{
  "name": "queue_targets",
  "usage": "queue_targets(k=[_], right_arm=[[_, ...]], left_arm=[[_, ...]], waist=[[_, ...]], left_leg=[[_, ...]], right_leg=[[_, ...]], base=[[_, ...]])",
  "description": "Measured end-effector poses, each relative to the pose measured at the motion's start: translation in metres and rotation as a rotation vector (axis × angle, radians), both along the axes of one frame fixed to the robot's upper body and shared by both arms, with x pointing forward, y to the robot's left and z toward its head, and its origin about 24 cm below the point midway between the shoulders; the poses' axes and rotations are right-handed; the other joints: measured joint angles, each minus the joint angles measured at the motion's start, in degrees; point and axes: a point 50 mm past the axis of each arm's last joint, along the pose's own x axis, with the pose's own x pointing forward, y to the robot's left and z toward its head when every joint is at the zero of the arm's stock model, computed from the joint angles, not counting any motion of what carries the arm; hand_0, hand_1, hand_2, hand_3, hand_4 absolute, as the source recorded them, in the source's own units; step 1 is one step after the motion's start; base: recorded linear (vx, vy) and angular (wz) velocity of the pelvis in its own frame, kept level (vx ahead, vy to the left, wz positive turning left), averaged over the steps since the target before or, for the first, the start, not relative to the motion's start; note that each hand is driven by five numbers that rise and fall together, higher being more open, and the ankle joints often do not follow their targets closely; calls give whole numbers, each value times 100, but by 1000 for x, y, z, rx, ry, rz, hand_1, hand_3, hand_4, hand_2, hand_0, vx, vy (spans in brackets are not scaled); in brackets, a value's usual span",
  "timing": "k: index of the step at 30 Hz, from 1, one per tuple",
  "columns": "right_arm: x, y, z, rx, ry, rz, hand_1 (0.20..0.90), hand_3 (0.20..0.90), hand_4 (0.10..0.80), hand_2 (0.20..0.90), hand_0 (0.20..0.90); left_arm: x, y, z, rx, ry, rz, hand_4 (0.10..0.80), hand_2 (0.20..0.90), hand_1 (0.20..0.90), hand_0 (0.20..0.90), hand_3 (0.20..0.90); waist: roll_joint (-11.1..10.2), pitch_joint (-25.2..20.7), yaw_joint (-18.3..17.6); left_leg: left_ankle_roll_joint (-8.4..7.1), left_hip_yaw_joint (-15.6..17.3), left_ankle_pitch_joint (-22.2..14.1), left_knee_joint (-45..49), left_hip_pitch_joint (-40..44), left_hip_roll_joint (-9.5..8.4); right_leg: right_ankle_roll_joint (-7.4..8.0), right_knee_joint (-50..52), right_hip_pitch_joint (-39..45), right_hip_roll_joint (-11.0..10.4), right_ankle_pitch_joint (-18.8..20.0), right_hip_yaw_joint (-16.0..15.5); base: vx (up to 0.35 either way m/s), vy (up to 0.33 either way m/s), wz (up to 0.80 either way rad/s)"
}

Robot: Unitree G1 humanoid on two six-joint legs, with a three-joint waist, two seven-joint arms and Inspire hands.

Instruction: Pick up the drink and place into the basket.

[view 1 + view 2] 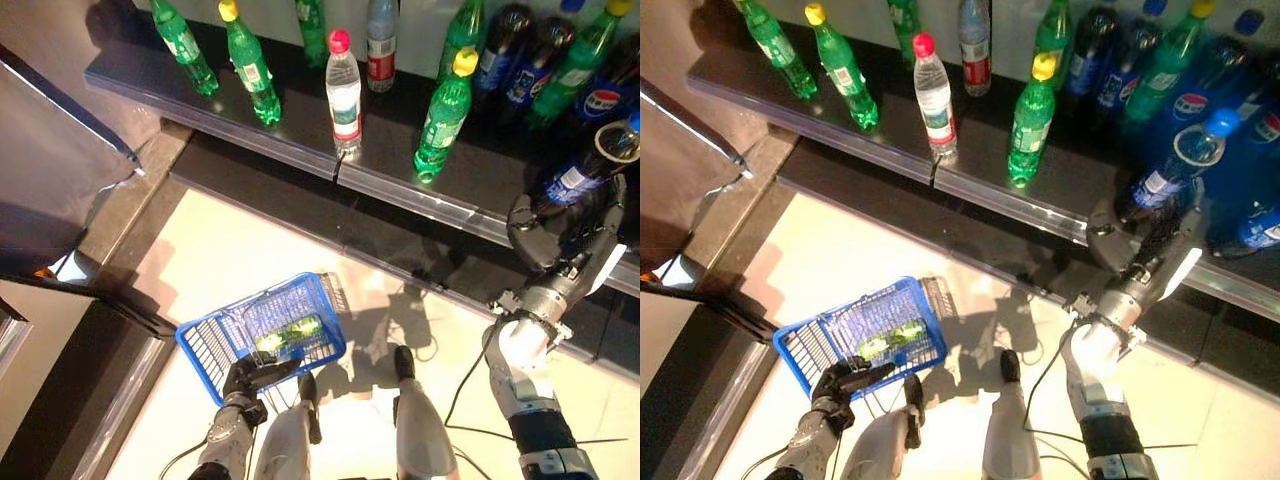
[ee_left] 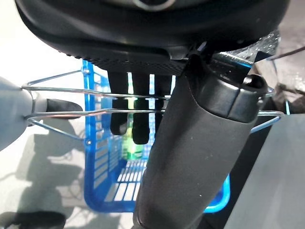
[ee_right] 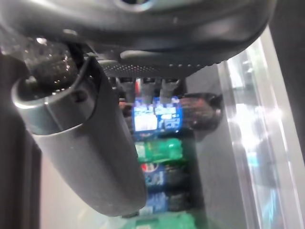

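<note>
Dark cola bottle (image 1: 1160,180) w/ blue label, tilted at shelf edge, blue basket (image 1: 205,345) on floor

One basket (image 1: 200,345), lower left, with one green bottle (image 1: 290,333) inside. Along the top, six green bottles (image 1: 250,65) and two clear bottles (image 1: 343,95). One dark bottle (image 1: 575,178) at the right edge; the dark ones behind it crowd too closely to count. Two hands: left hand (image 1: 250,378), right hand (image 1: 550,235)
</note>
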Motion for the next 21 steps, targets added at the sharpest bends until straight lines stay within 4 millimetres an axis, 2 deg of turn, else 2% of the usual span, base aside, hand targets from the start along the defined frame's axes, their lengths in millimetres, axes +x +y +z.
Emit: queue_targets(k=[5, 14, 21], right_arm=[[4, -2, 13, 1, -42, -29, 900, 900, 800, 900, 900], [12, -2, 39, 15, -135, -110, 900, 900, 800, 900, 900], [19, 1, 54, 11, -161, -108, 900, 900, 800, 900, 900]], left_arm=[[10, -6, 5, -9, -29, -21, 100, 300, 300, 300, 200], [24, -11, 14, -6, -74, -42, 100, 300, 300, 300, 200], [24, -13, 14, -8, -75, -54, 100, 300, 300, 300, 200]], waist=[[136, 145, -9], [194, 286, -13], [210, 298, -1]], left_leg=[[1, 13, 9, -11, -154, -7], [2, 53, 57, -167, -402, -27], [8, 55, 133, -326, -398, -44]], right_leg=[[6, -15, -161, -2, 6, 13], [46, -29, -500, -6, 41, 46], [48, -42, -568, -14, 41, 55]], base=[[-75, -5, -3], [-56, -11, -2], [-35, -16, 0]])
